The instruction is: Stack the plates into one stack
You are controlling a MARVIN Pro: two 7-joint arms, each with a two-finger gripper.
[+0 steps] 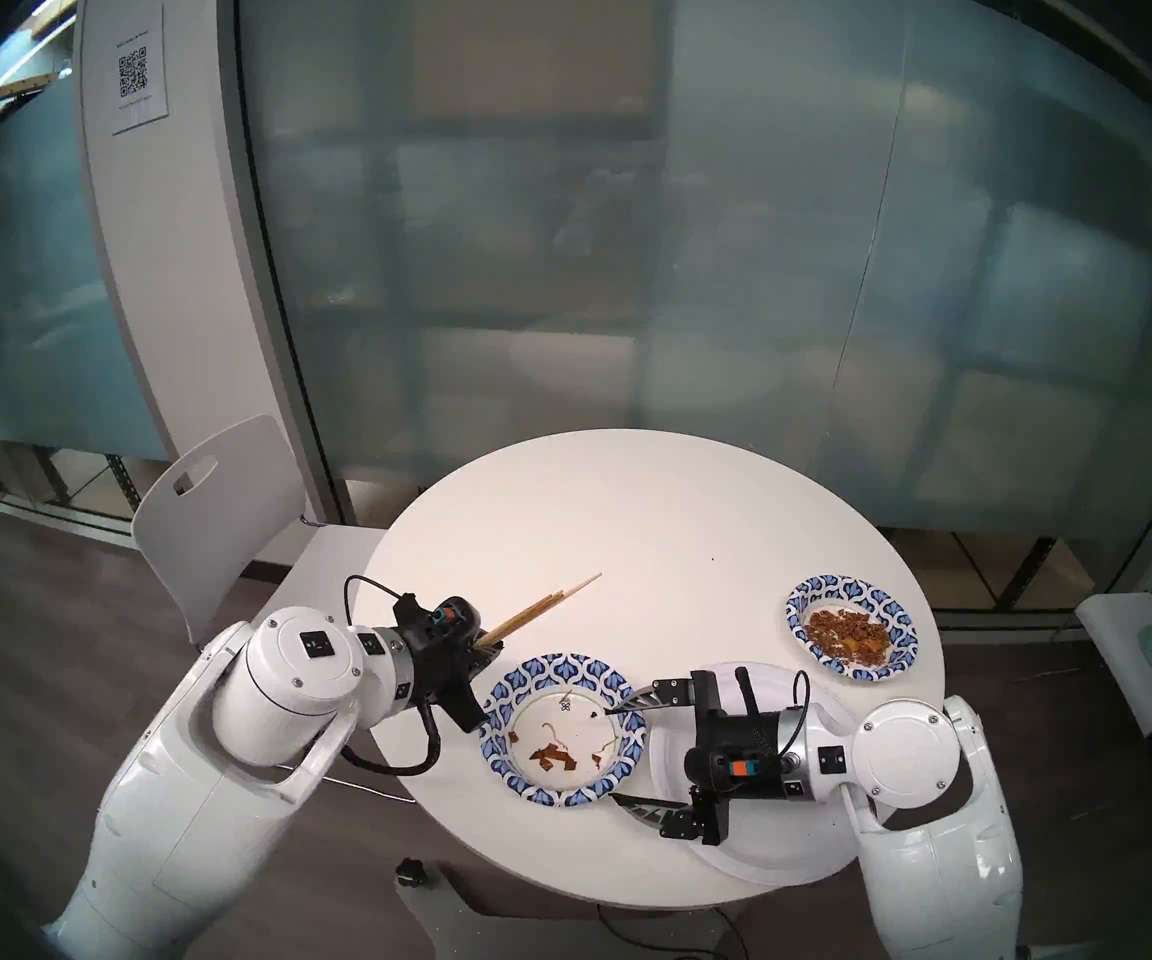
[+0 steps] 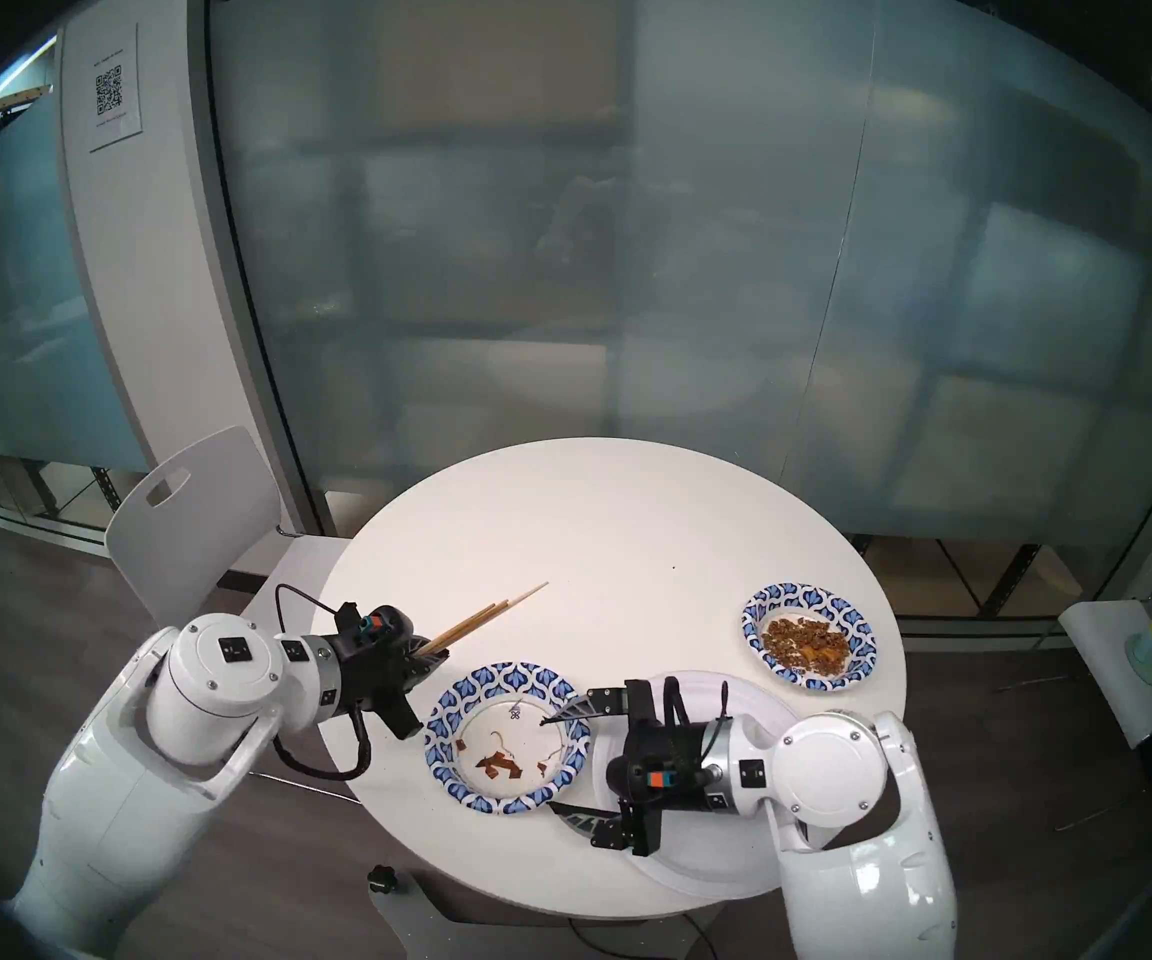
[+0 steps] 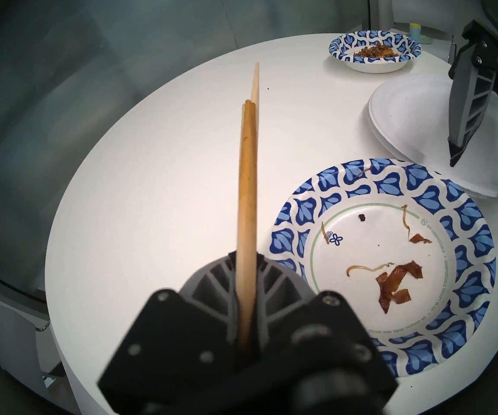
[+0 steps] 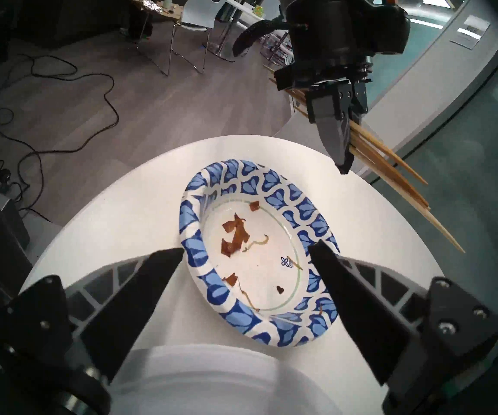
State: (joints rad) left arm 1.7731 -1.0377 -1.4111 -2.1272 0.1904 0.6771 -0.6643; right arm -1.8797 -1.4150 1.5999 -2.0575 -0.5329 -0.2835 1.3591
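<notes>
Blue-and-white patterned paper plate with brown scraps [image 1: 565, 728] lies on the round white tabletop [image 1: 663, 515]; beside it my right gripper [image 1: 618, 754] holds its jaws wide, empty. Left of that plate, my left gripper [image 3: 246, 273] clamps thin wooden chopsticks [image 1: 537, 613]. Right of it lie stacked plain white plates [image 3: 406, 121]; farther right, a second patterned plate [image 1: 852, 626].

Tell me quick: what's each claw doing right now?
Left claw: closed, holding the chopsticks.
Right claw: open, empty, straddling the near patterned plate's rim.

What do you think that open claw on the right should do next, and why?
Probably ease forward and close on the near patterned plate's rim. The right gripper is open, its fingers either side of that rim, apparently not yet touching. The white plates already sit stacked beside it, and the left gripper is shut on the chopsticks.
</notes>
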